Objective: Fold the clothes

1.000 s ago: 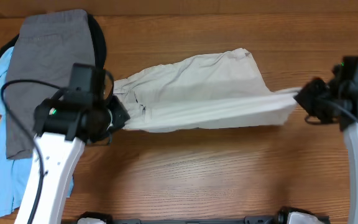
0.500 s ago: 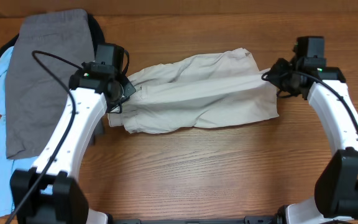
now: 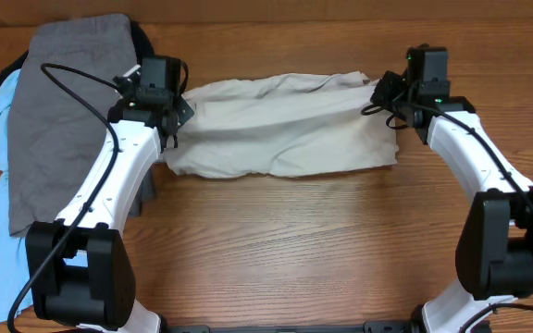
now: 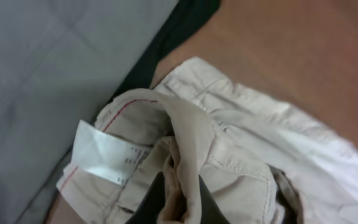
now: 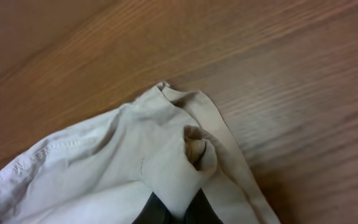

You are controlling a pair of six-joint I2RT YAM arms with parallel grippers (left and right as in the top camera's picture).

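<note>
Overhead, one shorts [image 3: 285,139], two claws [image 3: 176,120] [image 3: 382,92] gripping

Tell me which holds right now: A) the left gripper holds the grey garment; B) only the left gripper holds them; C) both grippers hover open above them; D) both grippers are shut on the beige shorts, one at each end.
D: each wrist view shows the beige shorts pinched, by the left gripper at one end and the right gripper at the other.
</note>
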